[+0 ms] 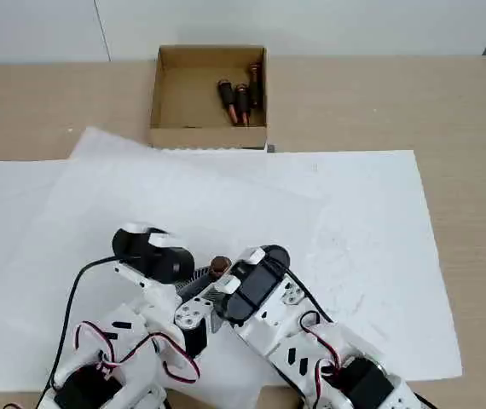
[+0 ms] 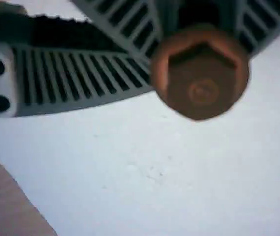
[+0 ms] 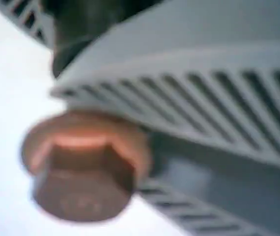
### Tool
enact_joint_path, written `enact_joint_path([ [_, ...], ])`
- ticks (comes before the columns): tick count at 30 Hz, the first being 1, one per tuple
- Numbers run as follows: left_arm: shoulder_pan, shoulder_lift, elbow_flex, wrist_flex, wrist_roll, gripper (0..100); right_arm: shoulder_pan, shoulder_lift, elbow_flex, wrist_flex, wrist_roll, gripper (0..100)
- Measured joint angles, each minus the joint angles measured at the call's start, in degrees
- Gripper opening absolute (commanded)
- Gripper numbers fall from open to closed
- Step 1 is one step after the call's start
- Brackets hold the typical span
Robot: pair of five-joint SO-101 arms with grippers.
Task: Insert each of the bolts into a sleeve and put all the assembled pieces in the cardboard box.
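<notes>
Right pincer pinching bolt, left pincer grip untellable, cardboard box holding three assembled pieces.

White paper sheets cover the wooden table.

The high view looks down from above the near edge of the bench and faces the far side, far enough to take in nearly the whole white paper and the cardboard box behind it. Both wrist views sit very close to one bolt head, facing the paper. All three views share this bolt head and the paper.
</notes>
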State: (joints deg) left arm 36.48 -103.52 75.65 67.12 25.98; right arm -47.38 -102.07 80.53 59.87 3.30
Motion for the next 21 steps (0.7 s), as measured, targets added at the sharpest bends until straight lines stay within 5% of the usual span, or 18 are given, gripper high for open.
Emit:
enact_joint_path([
  [7, -1.49, 0.0, 0.0, -0.09, -0.7, 19, 0.26, 0.0, 0.0, -0.35, 0.0, 0.2],
  [21, -4.22, 0.0, -2.29, -0.09, -0.79, 20, 0.35, 0.09, 0.0, -0.35, 0.09, 0.2],
])
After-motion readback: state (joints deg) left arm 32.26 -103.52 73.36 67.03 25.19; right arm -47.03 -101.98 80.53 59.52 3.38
